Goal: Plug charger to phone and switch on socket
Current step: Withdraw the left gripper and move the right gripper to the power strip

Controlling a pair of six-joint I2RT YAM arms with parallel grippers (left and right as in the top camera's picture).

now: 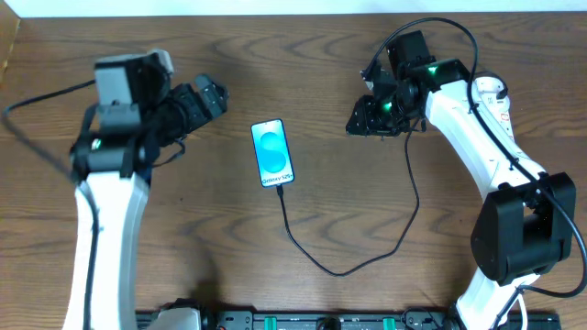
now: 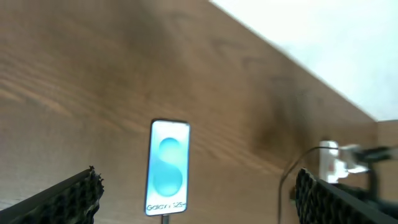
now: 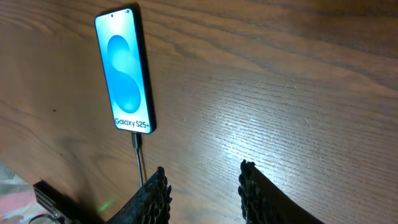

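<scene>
One phone [image 1: 273, 153] lies in the middle of the table [image 1: 303, 73], and one black cable [image 1: 341, 273] is joined at its bottom edge. There are two grippers. The left gripper [image 1: 215, 99] has its fingers wide apart, the right gripper [image 3: 204, 183] a little apart. Both are empty.

Grained wooden table [image 1: 321, 82], glossy glass-fronted phone [image 1: 273, 153], thin matt black charger [image 1: 344, 272].

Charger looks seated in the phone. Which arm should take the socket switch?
Right, probably. The socket lies beyond the phone on the right gripper's side, where the charger leads. The left gripper is across the phone from it.
</scene>
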